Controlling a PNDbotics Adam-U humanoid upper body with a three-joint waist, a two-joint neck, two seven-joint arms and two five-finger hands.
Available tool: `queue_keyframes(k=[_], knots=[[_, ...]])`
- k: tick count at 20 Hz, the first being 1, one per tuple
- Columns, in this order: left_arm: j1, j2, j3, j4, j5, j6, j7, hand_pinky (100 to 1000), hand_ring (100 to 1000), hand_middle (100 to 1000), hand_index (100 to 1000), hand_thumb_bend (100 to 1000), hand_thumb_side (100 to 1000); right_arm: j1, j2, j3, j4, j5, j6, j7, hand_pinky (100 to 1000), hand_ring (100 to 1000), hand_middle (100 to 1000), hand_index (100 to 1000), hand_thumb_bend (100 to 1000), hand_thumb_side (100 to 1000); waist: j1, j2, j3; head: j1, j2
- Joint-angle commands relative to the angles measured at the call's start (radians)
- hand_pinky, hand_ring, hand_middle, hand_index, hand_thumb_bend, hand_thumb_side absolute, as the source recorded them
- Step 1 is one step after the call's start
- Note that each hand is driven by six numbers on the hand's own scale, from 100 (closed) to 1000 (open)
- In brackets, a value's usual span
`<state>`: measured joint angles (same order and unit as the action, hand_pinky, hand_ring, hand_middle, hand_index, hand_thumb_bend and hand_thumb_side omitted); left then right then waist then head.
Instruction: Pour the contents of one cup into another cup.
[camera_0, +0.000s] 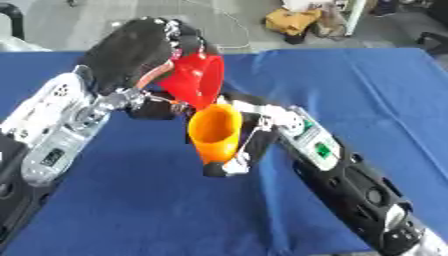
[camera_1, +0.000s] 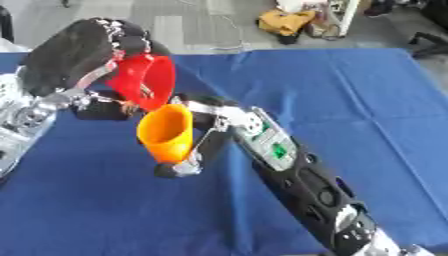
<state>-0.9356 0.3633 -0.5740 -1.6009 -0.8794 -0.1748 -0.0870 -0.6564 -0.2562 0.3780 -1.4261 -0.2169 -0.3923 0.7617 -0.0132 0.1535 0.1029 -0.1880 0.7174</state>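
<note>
Pour in progress: red cup (camera_0: 194, 77) tipped rim-down over orange cup (camera_0: 215, 133), both held above the blue tablecloth (camera_0: 367, 95).

Left hand (camera_0: 140, 50) wraps the red cup; right hand (camera_0: 241, 150) clasps the orange cup just below. Both look light, rigid, likely slick plastic; mid-wall holds suit. Open cloth lies right of the right hand.

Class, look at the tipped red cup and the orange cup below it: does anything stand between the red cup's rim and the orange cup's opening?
Nothing visible does. The red cup, held tilted in the left hand, has its lower rim right at the open mouth of the orange cup, which the right hand holds. No finger or other thing crosses that mouth.
</note>
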Motion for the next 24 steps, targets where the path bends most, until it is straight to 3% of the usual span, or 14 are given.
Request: queue_keyframes(k=[1,24], knots=[[-0.026,0.031,0.016,-0.036,-0.022,-0.016,-0.003,335,364,427,733,419,100,-0.016,-0.005,-0.006,-0.025,-0.012,-0.054,0.053,269,376,310,618,100,100,0.004,-0.019,0.001,-0.002,-0.009],[-0.035,0.049,0.018,-0.077,-0.069,-0.051,-0.017,344,381,434,725,468,100,-0.012,-0.007,-0.008,-0.027,-0.016,-0.046,0.053,260,383,307,615,100,100,0.010,-0.020,0.001,-0.005,-0.011]])
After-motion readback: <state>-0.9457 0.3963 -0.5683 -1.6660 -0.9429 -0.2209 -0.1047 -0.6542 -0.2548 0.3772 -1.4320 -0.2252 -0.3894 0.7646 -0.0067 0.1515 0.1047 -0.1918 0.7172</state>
